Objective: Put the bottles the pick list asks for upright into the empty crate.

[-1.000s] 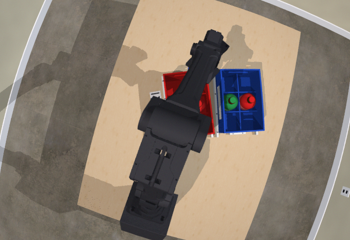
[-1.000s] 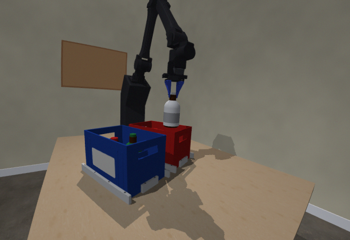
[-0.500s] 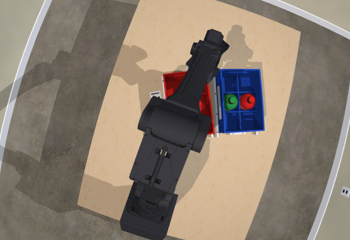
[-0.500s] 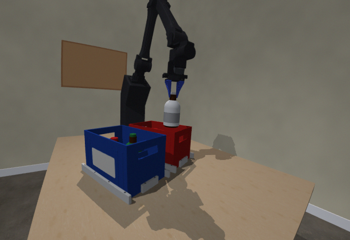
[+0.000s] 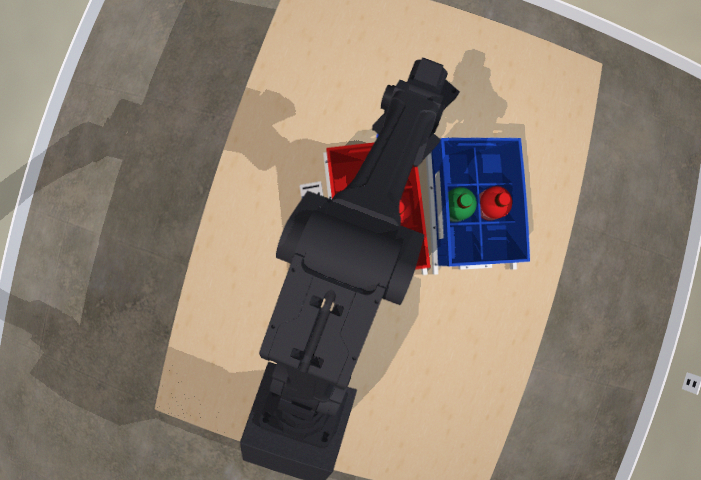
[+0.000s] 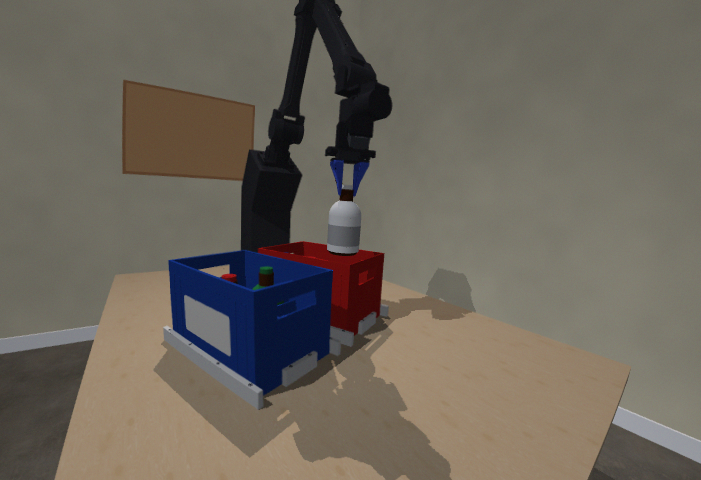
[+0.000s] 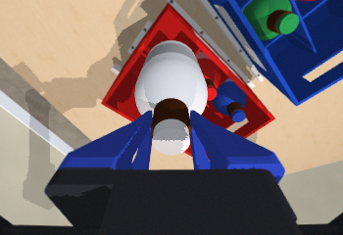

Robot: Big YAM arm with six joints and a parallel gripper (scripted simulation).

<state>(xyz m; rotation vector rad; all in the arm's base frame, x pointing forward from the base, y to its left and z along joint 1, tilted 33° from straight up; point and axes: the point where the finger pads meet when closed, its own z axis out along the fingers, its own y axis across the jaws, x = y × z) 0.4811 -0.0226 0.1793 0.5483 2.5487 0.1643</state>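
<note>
Two blue tapered fingers of the claw (image 6: 347, 189) (image 7: 171, 115): closed on the brown neck of a white, round-shouldered bottle with a grey band (image 6: 343, 226) (image 7: 171, 78).
White bottle: upright, hanging above the red crate; exact clearance from its rim impossible to tell.
Red rectangular crate (image 5: 356, 146) (image 6: 368, 300) (image 7: 134, 55): level, partly covered by the black jointed arm (image 5: 390, 164) (image 6: 356, 73).
Inside red crate: red bottle (image 5: 403, 209) (image 7: 212, 93) and blue bottle (image 7: 228, 98), near the edge facing the blue crate.
Crate gap: narrow, with pale grey strips along the bases.
Blue divided crate (image 5: 525, 198) (image 6: 291, 339): level; green bottle (image 5: 462, 203) (image 6: 266, 275) (image 7: 268, 20) and red-capped bottle (image 5: 495, 203) (image 6: 229, 278) in adjoining middle compartments, open compartments either side.
White paper pick list (image 5: 310, 186): just beside red crate, mostly hidden.
</note>
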